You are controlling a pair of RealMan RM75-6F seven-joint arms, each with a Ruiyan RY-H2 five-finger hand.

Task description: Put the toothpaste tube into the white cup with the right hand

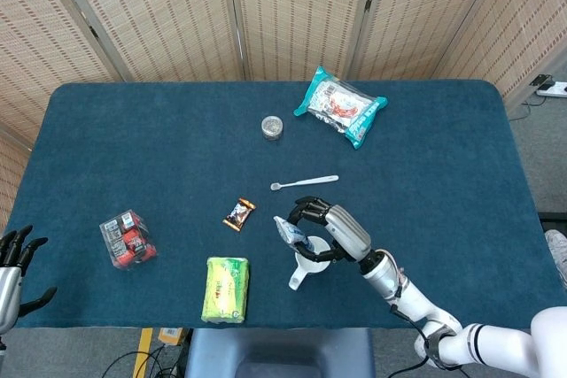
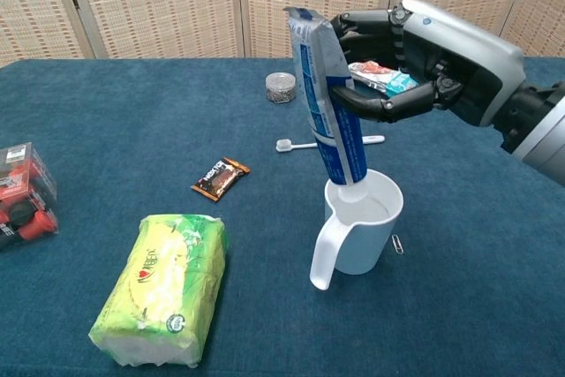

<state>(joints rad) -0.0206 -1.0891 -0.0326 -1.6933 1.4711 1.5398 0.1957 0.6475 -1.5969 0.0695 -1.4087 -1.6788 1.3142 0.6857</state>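
My right hand (image 2: 415, 64) (image 1: 332, 226) grips a blue and white toothpaste tube (image 2: 328, 103) (image 1: 289, 231) around its middle. The tube stands nearly upright, crimped end up, and its lower end is just above the rim of the white cup (image 2: 360, 227) (image 1: 312, 267). The cup has a handle pointing toward the table's front edge. My left hand (image 1: 11, 267) hangs off the table's left front corner, fingers spread, holding nothing.
A white toothbrush (image 1: 304, 182) lies just behind the cup. Around it are a small brown snack bar (image 1: 238, 213), a green packet (image 1: 227, 288), a red-filled clear box (image 1: 128, 239), a small round tin (image 1: 272, 127), a teal snack bag (image 1: 340, 104) and a paper clip (image 2: 397, 244).
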